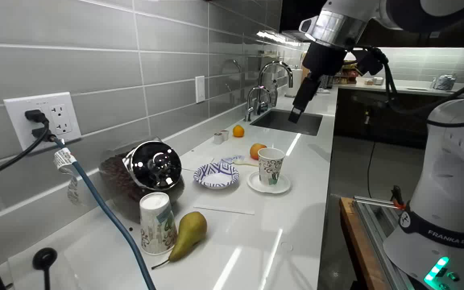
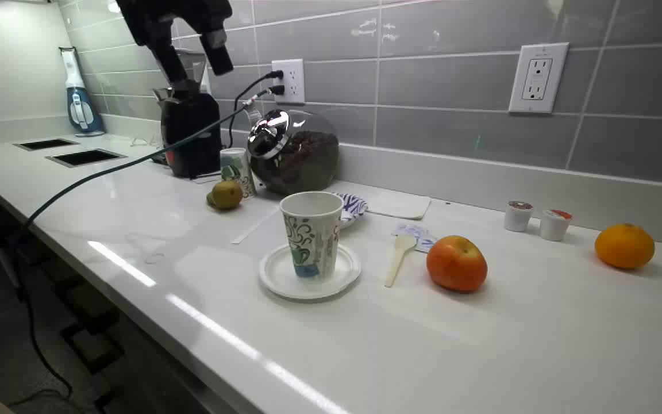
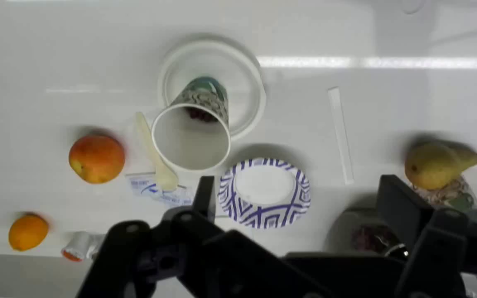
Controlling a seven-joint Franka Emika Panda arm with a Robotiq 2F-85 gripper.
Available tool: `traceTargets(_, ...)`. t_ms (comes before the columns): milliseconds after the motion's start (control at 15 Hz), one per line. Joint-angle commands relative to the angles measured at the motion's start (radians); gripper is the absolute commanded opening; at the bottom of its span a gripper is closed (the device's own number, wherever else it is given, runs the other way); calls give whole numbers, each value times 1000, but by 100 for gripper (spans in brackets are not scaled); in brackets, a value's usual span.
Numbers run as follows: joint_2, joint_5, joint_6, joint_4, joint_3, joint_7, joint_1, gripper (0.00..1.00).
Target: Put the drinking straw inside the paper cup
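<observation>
Gripper point(image 2: 204, 75) jaws apart; straw point(image 3: 341, 135) lies flat on the counter point(image 2: 480, 345), so a shallow grasp could slip.

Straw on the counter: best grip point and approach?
Probably grip the straw a bit off-centre, toward the front edge of the counter, from straight above, closing across its narrow width. It lies flat and is long and thin, so a side approach would likely scrape. Its other end sits nearer the patterned bowl and jar.
</observation>
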State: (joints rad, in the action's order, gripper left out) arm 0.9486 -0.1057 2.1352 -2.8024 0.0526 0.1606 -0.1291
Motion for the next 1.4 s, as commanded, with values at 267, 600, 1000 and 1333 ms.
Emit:
traceTargets(267, -24, -3, -12, -47, -4, 2, 4, 100)
traceTargets(600, -25, -3, -12, -46, -4, 2, 4, 100)
traceTargets(1000, -25, -3, -12, -46, -4, 2, 4, 100)
traceTargets(1333, -25, -3, -12, -46, -4, 2, 4, 100)
